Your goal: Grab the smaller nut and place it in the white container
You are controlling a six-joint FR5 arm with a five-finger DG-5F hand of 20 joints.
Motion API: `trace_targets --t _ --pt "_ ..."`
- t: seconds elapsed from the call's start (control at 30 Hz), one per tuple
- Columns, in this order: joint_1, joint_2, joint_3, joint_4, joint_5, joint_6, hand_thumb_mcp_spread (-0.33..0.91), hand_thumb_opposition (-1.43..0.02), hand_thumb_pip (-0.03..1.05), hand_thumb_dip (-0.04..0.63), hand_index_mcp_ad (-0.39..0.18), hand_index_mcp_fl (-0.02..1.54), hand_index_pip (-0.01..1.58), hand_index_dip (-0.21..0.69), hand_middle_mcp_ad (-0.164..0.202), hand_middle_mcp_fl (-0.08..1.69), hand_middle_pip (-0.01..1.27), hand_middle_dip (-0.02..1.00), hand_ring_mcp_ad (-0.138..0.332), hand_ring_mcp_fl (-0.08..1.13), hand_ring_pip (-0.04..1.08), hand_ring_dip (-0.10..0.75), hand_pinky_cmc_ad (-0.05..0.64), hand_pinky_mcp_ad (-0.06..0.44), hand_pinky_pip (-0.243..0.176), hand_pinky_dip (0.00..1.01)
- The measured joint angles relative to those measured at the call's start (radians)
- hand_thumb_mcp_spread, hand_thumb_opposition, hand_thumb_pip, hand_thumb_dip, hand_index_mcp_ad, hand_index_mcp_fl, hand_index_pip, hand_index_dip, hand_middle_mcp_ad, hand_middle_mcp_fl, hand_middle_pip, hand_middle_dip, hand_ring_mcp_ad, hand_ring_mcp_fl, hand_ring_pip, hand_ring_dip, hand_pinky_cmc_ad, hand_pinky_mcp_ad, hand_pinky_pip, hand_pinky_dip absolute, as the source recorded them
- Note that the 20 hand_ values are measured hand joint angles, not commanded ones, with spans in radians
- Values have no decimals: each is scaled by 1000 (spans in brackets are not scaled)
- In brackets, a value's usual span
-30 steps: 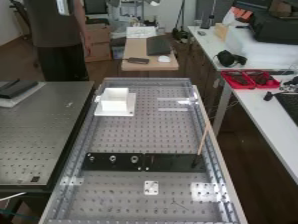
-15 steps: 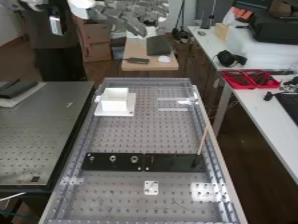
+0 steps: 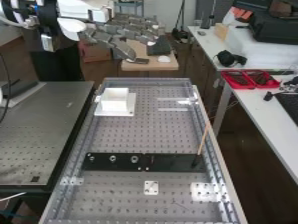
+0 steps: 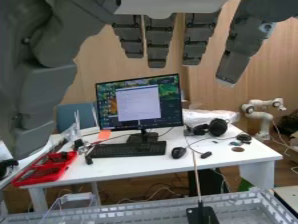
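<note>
Perforated metal bench (image 3: pixel 126 136) bearing white container (image 3: pixel 116 103), flat black bar (image 3: pixel 174 163), small white plate (image 3: pixel 151 191)

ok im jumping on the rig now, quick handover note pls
Hand: raised at the high view's upper left, fingers open, nothing held.
Parts: smaller nut, larger nut and bearing stand in a row on the black bar.
White container: on the bench, toward its far end.
Done: neither the grab nor the placing.
Left: grab the smaller nut, place it in the container, leave its two neighbours.
</note>
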Motion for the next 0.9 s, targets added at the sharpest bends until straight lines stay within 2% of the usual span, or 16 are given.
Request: trace_targets --t 0.2,0.43,0.67,0.9 --pt "-57 -7 -41 23 -86 -14 307 -744 400 93 0 40 103 10 42 38 138 175 141 2 155 42 358 312 -77 553" --pt "-128 -15 -91 62 -165 -49 307 -742 429 93 -3 54 103 10 40 40 138 175 143 2 155 42 358 312 -77 553" --pt "-154 -20 -139 99 -167 -72 309 -761 456 93 -3 59 103 10 40 59 138 175 143 2 155 42 358 312 -77 553" --pt "-152 -19 -195 143 -116 -69 307 -757 482 112 -3 52 124 10 40 56 136 175 143 2 155 42 358 312 -80 553"
